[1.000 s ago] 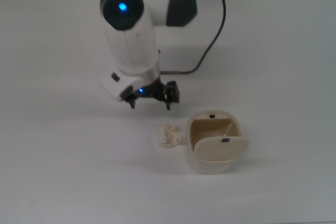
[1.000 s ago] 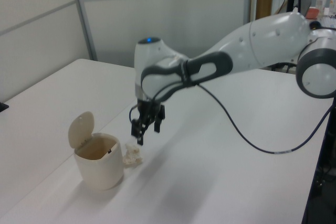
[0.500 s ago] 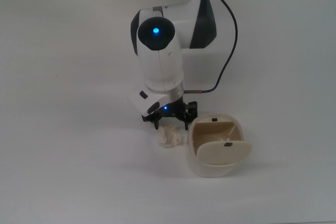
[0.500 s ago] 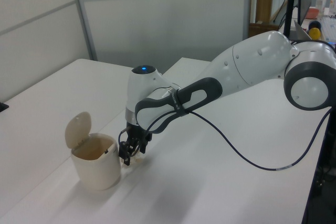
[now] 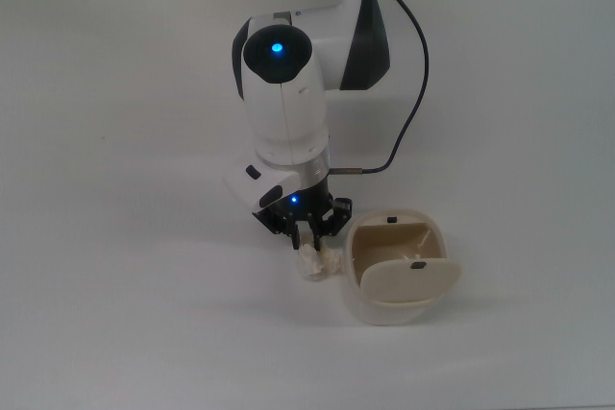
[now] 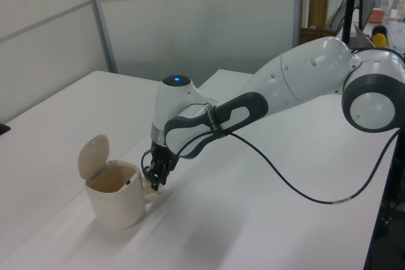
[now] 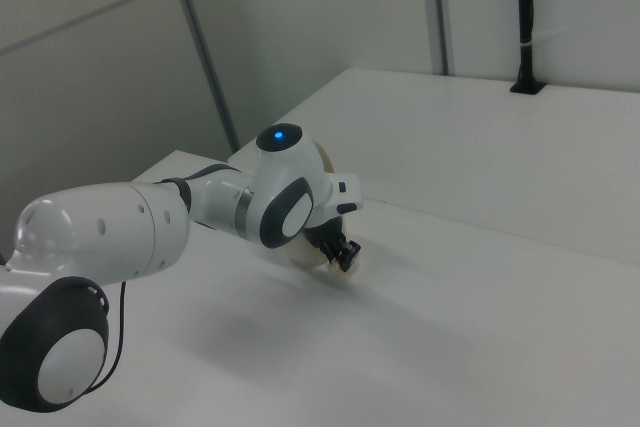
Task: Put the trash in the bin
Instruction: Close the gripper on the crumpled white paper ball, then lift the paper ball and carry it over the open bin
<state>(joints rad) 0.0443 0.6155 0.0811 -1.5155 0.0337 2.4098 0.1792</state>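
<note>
Fingers [image 5: 309, 240] in the top view are drawn in on the top of the trash [image 5: 315, 263], a lumpy off-white wad lying on the tabletop [image 5: 125, 237] just beside the bin [image 5: 396, 306], at the top view's left of it. The bin's lid [image 5: 409, 277] hangs swung open over the near rim, leaving the tan inside exposed. Half a second ago the fingers stood spread astride the wad; a second ago the gripper [image 5: 309, 240] hung well back from it.

From the left view, the gripper [image 6: 155, 179] is down at tabletop level against the bin's [image 6: 114, 203] wall, and the wad is partly hidden behind it. The lid [image 6: 92, 155] stands up at the bin's far side. Compared with a second ago, the arm has dropped and reached in towards the bin.

From the right view, the arm reaches in from the left; the gripper [image 7: 343, 252] shows as a dark shape low on the tabletop, and neither trash nor bin can be made out clearly.

By its look the wad should be very light, soft and springy, nothing fragile. It will crush under a pinch, so a hold across its thick middle, taken low, seems safer than one on a loose fold that could tear away or slip free.
</note>
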